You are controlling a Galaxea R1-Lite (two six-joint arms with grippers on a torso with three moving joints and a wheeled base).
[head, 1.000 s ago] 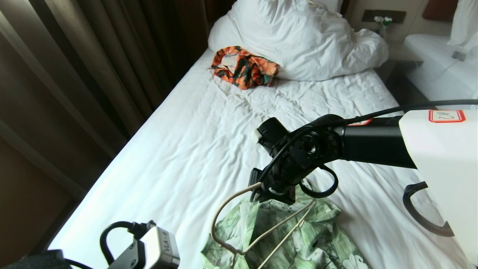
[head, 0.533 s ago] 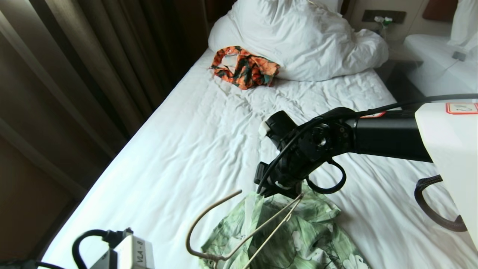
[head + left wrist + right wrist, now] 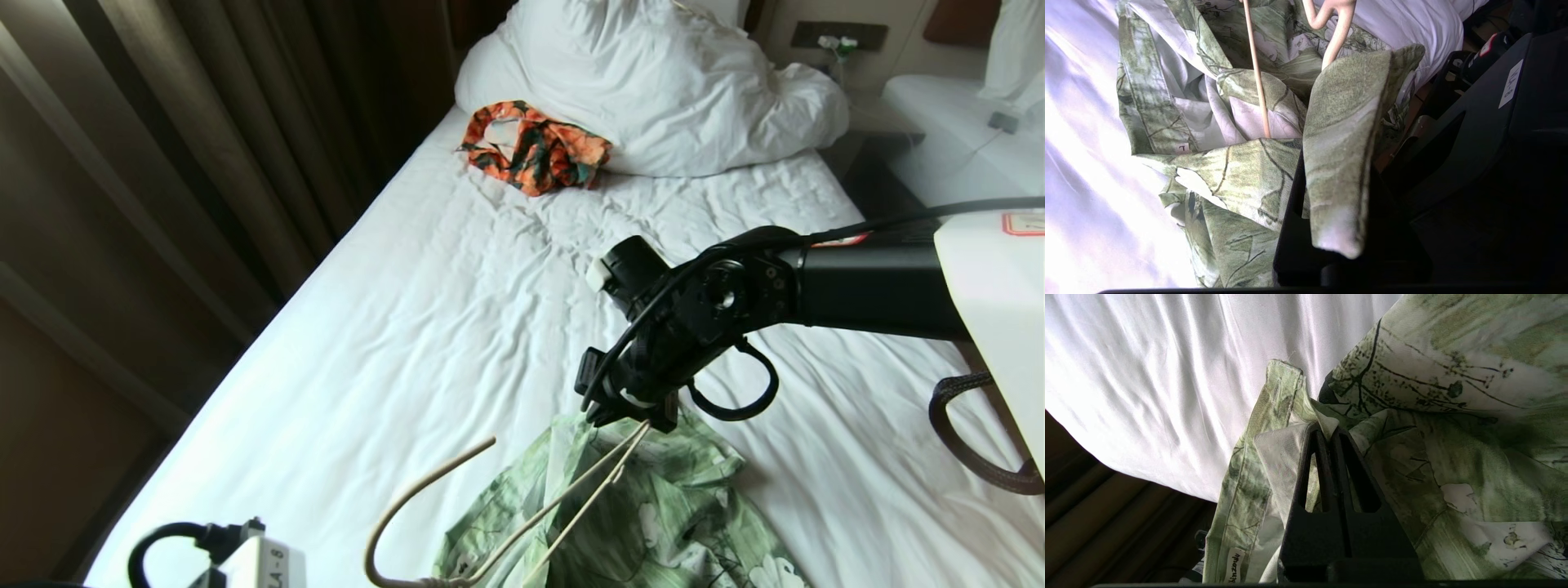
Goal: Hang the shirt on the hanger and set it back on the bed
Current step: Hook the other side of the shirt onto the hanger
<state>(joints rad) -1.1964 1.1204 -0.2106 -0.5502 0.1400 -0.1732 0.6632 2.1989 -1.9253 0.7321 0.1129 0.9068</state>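
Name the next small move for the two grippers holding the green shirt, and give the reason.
Probably draw the right gripper a little further from the left gripper. Both are shut on the shirt, the cloth between them is bunched, and the hanger has only one corner tucked under the fabric, so a wider opening should help it slide in.

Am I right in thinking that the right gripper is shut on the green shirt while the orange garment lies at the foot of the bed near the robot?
Not quite. The right gripper is indeed shut on the green shirt, but the orange garment lies at the far end of the bed, beside the bunched white duvet, not near the robot. The head view shows this.
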